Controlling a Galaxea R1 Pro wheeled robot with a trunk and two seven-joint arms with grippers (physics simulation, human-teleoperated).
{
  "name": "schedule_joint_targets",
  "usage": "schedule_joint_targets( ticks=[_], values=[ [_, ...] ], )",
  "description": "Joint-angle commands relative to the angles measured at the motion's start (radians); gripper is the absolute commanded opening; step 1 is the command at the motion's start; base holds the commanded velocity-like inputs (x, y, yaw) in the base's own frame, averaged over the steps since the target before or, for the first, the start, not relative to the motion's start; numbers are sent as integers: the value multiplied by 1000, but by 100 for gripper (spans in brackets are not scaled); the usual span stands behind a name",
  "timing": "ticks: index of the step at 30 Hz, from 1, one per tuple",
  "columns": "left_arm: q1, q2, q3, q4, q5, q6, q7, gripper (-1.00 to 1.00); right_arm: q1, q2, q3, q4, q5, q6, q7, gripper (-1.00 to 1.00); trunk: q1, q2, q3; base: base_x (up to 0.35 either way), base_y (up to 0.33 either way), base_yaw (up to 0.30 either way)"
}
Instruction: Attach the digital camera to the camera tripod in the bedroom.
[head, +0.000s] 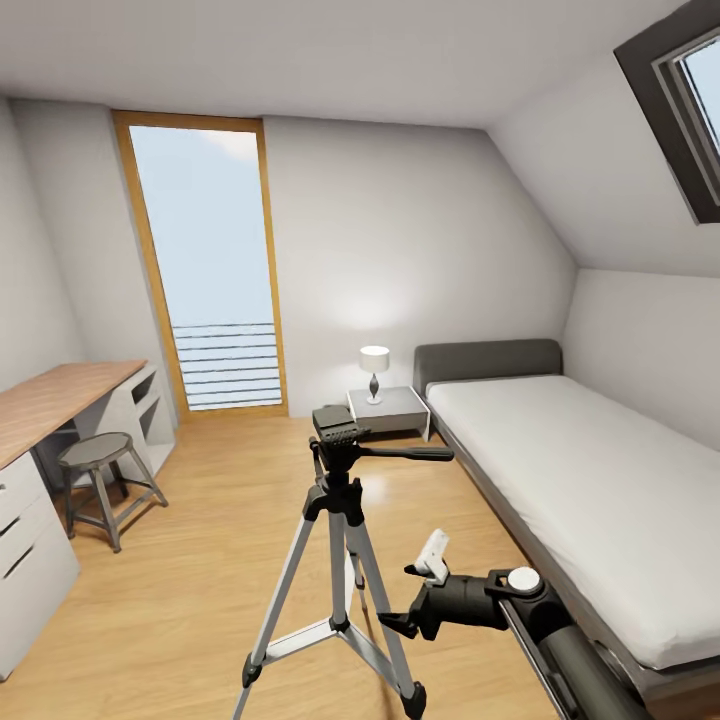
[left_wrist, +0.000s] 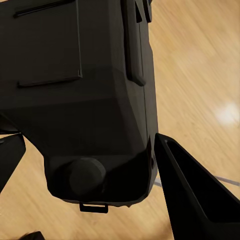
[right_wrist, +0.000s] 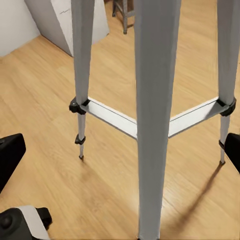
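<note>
Camera tripod stands mid-floor; bed right, counter and stool left, nightstand behind.

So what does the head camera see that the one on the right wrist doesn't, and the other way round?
Head view: the bed, lamp, tall window, and the tripod's black head.
Right wrist view: little extra, just a low close-up of the legs' lower ends and feet on the floor.
Both: the silver tripod legs, the wood floor and the stool.
</note>
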Motion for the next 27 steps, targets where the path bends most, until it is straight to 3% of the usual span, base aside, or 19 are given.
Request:
schedule_joint_targets(
  ticks=[1,5,12,21,27],
  values=[
    [0,1,0,-2,10,4,5,-100,-1,4,1,0,7,0,0,100,1,-2,-2,0,0,0],
    [0,3,0,-1,10,4,6,-100,-1,24,3,32,7,-39,-41,100,1,-2,-2,0,0,0],
    [-1,5,-2,-1,10,3,9,-100,-1,36,5,82,7,-141,-80,100,1,-2,-2,0,0,0],
    [-2,5,-2,-1,-18,3,9,-100,-4,43,8,145,8,-172,-140,100,1,-2,-2,0,0,0],
    [-2,4,-2,-1,-26,1,7,-100,-11,70,8,211,12,-181,-152,100,1,-2,-2,0,0,0]
  ],
)
